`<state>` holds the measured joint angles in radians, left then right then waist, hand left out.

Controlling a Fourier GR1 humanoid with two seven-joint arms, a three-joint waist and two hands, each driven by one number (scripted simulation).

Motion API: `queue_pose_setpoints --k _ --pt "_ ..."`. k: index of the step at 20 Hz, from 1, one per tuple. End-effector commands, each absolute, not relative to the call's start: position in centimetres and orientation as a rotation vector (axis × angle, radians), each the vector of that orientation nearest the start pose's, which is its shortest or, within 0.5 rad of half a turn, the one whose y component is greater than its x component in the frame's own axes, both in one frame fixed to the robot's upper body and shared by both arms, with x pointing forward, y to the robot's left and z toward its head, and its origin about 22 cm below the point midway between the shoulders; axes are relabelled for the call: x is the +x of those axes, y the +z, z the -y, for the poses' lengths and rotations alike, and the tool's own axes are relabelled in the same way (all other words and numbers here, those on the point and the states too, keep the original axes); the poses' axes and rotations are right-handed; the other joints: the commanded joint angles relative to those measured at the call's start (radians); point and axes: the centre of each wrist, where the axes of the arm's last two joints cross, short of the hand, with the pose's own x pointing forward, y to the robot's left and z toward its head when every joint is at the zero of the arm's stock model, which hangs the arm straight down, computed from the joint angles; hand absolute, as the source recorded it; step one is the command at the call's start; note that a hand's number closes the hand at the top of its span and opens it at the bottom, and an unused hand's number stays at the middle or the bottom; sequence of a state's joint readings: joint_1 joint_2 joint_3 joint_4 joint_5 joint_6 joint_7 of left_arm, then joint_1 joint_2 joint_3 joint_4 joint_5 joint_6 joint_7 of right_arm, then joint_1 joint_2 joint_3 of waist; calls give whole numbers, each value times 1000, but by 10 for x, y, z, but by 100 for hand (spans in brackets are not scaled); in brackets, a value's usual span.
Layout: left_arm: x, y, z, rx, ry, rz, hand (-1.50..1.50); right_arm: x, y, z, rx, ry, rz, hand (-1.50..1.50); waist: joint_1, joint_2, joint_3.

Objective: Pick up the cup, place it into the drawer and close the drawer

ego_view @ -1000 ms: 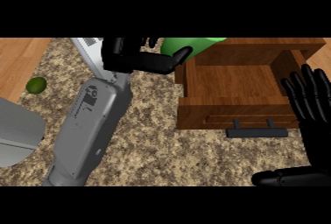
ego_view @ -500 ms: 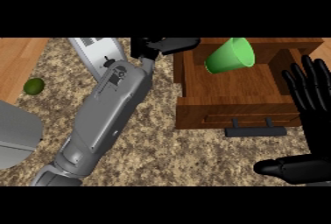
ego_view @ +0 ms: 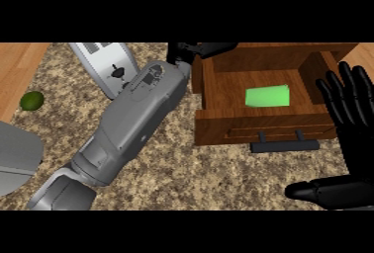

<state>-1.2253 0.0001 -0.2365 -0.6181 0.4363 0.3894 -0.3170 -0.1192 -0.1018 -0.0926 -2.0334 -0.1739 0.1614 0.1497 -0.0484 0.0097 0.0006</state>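
Observation:
The green cup point(ego_view: 267, 96) lies on its side on the floor of the open wooden drawer point(ego_view: 259, 124), touched by neither hand. A dark handle point(ego_view: 285, 146) sticks out from the drawer's front. My left forearm runs up the middle of the view. Its hand point(ego_view: 199, 49) is at the drawer's far left corner, fingers relaxed and holding nothing, partly cut off at the view's top. My right hand point(ego_view: 349, 111) rests open at the right edge, fingers up beside the drawer's right wall, thumb low.
A grey-white appliance point(ego_view: 106, 66) lies at the back, left of my left arm. A green lime point(ego_view: 32, 100) sits near the left edge, and a grey rounded object point(ego_view: 15, 158) shows at the lower left. The counter top is speckled stone.
The cup has left my left hand and gone from above the drawer's rim to lying inside it. My left hand has opened and stayed near the back corner. The right hand barely moved.

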Motion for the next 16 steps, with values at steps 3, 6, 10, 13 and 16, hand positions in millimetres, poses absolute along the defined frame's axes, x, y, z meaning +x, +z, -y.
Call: queue_pose_setpoints --k 3,6,10,13,16 --pt "435 142 -28 -148 -191 1919 150 218 134 268 152 146 2009 -150 -19 4 1" --pt "429 133 -21 -111 -219 1915 150 225 139 239 188 178 2000 -150 -35 6 0" --pt "431 133 -19 -79 -254 1915 150 235 138 255 187 189 2012 -150 -48 12 1" --pt "428 143 -8 -8 -317 1890 150 238 137 242 208 211 1994 -150 -59 11 2" --pt "431 148 -6 35 -376 1880 150 244 140 237 231 197 2011 -150 -69 18 2"
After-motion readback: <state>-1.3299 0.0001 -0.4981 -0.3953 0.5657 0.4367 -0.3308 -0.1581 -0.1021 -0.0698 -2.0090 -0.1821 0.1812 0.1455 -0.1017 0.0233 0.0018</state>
